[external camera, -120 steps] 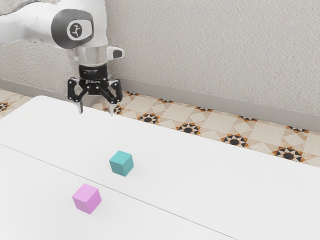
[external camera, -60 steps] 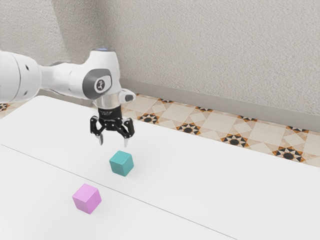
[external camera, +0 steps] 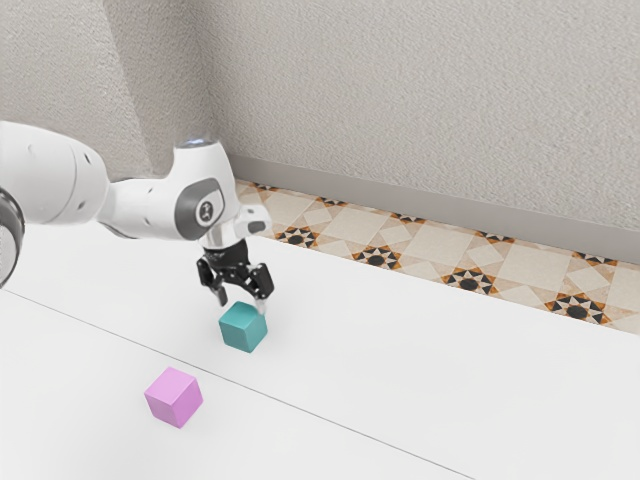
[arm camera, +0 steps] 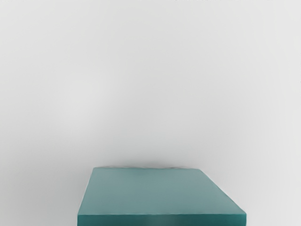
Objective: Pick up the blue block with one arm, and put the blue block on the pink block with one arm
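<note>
Our gripper [external camera: 241, 302] hangs with its jaws spread open, the tips just above the blue block [external camera: 243, 328] on either side of its top, not clasping it. The block rests on the white table [external camera: 450, 380], well in from the far edge. The pink block [external camera: 173, 397] lies apart from it, closer to the near edge. A thin seam [external camera: 330, 423] crosses the tabletop. Beyond the far edge lie a patterned tile floor [external camera: 450, 250] and a rough grey wall [external camera: 450, 100]. The blue block is a teal, flat-faced cube, its top lighter than its sides.
</note>
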